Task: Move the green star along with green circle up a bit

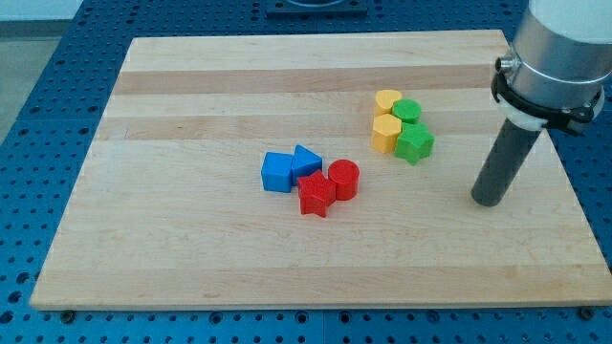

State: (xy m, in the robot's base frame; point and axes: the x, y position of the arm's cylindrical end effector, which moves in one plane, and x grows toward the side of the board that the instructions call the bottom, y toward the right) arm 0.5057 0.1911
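Observation:
The green star lies right of the board's middle, touching the green circle just above it. Both sit against two yellow blocks on their left: a yellow block at the top and a yellow hexagon below it. My tip rests on the board to the right of and below the green star, apart from it by about a block's width or more.
A second cluster sits near the board's middle: a blue cube, a blue triangle, a red star and a red cylinder. The wooden board lies on a blue perforated table.

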